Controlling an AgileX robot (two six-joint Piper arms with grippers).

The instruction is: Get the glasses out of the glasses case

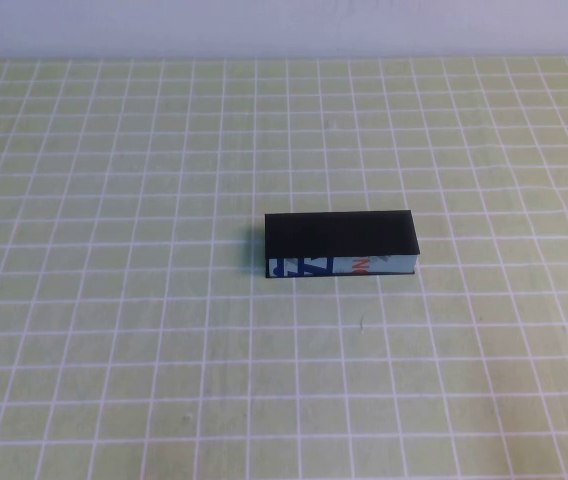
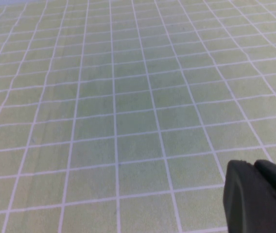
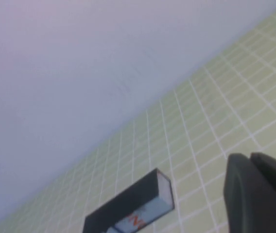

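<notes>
One case: the glasses case (image 1: 341, 243) is seen just right of centre in the high view, lying flat on the counter (image 1: 114, 330), well apart from every edge.
Lid: shut flat, black on top; nothing of the inside is shown, so the glasses cannot be seen.
Front side: white with blue and orange print, turned toward the lower edge of the high view.
Counter: covered in a pale green sheet with a white grid.
Left pincer (image 2: 259, 196): caught at the lower right of the left wrist view, above bare grid; it is closed on nothing.
Right pincer (image 3: 259, 194): found at the lower right of the right wrist view, closed on nothing, with the case at lower centre, apart from it.
Wall (image 3: 79, 73): pale, filling the upper left of the right wrist view.
</notes>
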